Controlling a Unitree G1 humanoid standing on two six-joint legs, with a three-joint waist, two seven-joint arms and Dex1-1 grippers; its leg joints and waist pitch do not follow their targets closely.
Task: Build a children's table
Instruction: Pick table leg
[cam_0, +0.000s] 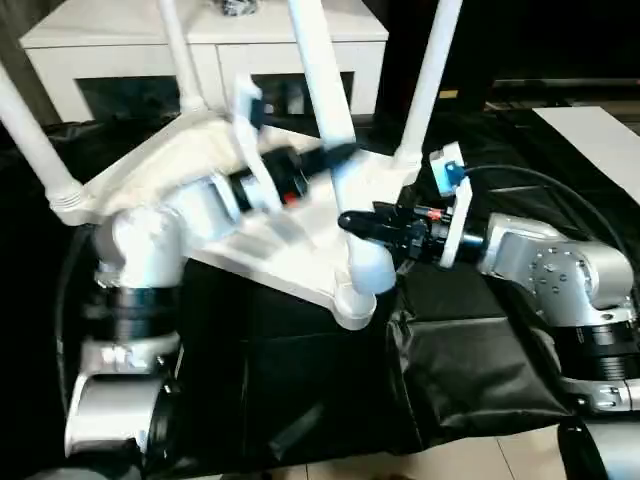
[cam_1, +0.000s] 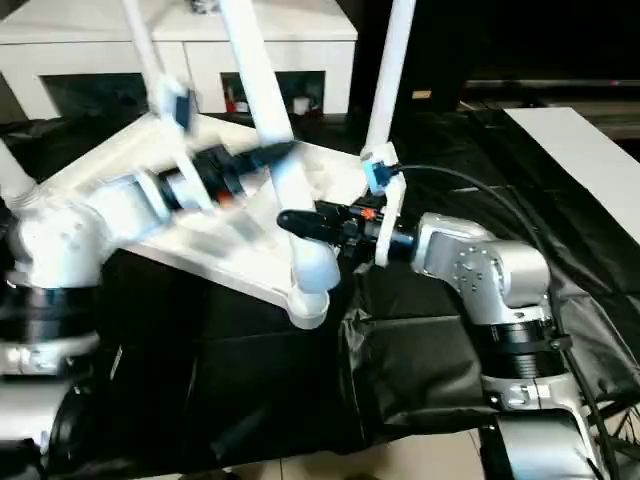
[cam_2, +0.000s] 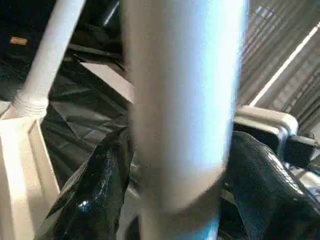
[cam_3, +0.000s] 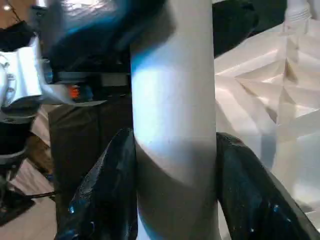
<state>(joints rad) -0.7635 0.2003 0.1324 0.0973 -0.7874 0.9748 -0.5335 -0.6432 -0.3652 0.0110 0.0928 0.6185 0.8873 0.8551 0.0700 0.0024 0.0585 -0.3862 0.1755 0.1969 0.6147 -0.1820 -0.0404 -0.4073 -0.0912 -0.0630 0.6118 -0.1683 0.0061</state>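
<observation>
The children's table lies upside down and tilted on black sheeting, its ribbed white tabletop (cam_0: 290, 250) facing me. Three white legs (cam_0: 30, 130) (cam_0: 180, 50) (cam_0: 430, 70) stand in the left and far corner sockets. The fourth leg (cam_0: 320, 70) is held just above the near corner socket (cam_0: 352, 305). My right gripper (cam_0: 360, 222) is shut on this leg just above the socket, and its black fingers (cam_3: 110, 185) press both sides. My left gripper (cam_0: 335, 155) sits around the same leg higher up, with the leg (cam_2: 180, 100) between its jaws.
A white cabinet (cam_0: 200, 40) with glass-fronted compartments stands behind the table. Crumpled black sheeting (cam_0: 300, 380) covers the work area and hangs to a pale floor (cam_0: 420, 465). A white board (cam_0: 600, 140) lies at the far right.
</observation>
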